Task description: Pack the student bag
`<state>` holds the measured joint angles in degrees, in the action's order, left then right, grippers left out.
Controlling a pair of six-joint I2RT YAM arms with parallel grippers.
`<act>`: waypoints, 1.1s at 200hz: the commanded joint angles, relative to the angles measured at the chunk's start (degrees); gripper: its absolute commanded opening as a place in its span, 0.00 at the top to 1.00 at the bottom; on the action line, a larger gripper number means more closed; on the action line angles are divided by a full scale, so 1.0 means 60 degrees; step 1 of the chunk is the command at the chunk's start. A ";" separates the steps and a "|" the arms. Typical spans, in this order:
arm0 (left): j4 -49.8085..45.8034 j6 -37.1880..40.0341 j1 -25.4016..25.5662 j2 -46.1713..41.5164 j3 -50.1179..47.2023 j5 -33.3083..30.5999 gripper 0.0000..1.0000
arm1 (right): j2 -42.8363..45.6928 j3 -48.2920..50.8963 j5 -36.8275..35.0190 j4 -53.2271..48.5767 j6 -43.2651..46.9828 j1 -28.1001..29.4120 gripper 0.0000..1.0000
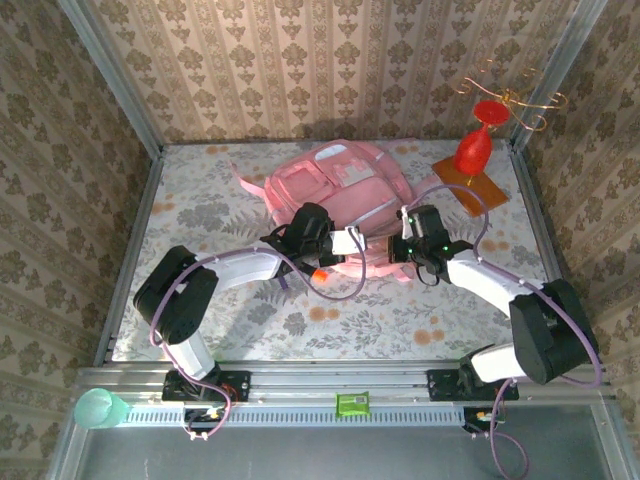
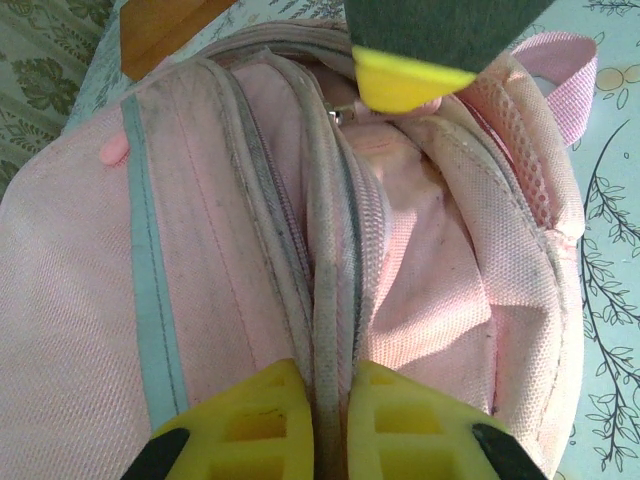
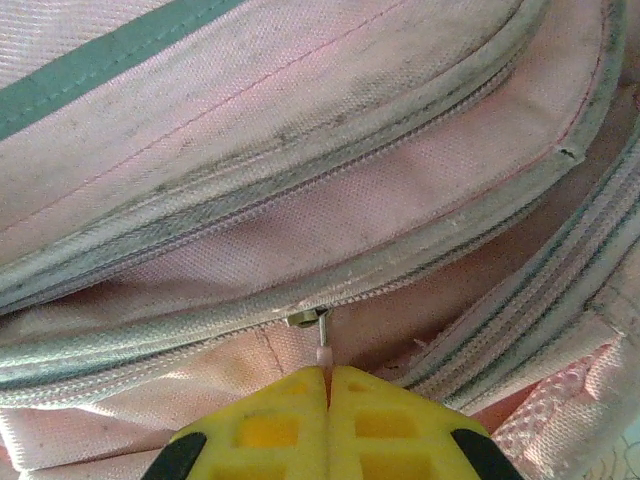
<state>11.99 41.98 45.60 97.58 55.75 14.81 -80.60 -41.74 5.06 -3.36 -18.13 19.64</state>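
Zipper seam point(image 2: 335, 300) of the pink student bag point(image 1: 345, 185) is pinched in the left pincer point(image 2: 331, 420); the right pincer point(image 3: 328, 398) clamps a zipper pull point(image 3: 322, 345). It lies toward the tabletop's point(image 1: 200, 215) far edge.

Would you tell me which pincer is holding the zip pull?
The right pincer: it is shut on the small zip pull under the slider, while the left pincer pinches the backpack's zipped seam.

Matt woven pink cloth, greyed with grime along the zip tapes, makes up the student bag point(image 1: 340, 180); its zip pull point(image 3: 322, 350) hangs from a shiny metal slider point(image 3: 303, 318). Right end effector point(image 3: 327, 378): matt yellow plastic. A smooth wooden board point(image 1: 480, 195) rests on the print-covered table point(image 1: 200, 210).
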 commanded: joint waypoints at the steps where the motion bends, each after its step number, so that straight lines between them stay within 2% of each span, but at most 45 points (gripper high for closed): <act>1: 0.0280 -0.0324 -0.0137 -0.0585 -0.0098 0.0271 1.00 | -0.0337 0.0236 0.0065 0.0071 0.0021 -0.0073 0.89; 93: 0.0287 -0.0375 -0.0165 -0.0572 -0.0083 0.0341 1.00 | -0.0708 0.0384 -0.0092 0.0364 0.0019 -0.0079 0.80; 140: 0.0114 -0.0253 -0.0241 -0.0581 -0.0104 0.0315 1.00 | -0.0080 0.0590 -0.0588 0.0353 -0.0009 -0.0076 1.00; 172: -0.0136 -0.0119 -0.0441 -0.0708 -0.0163 0.0379 1.00 | 0.0689 0.0730 -0.1187 -0.0078 -0.0140 -0.0319 1.00; 220: -0.0707 0.0254 -0.0801 -0.0921 -0.0296 0.0748 1.00 | 0.0729 0.0554 -0.1152 -0.0956 -0.1023 -0.1607 1.00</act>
<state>11.18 42.04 43.90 95.59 55.24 18.76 -76.42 -38.37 4.78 -1.56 -20.16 14.96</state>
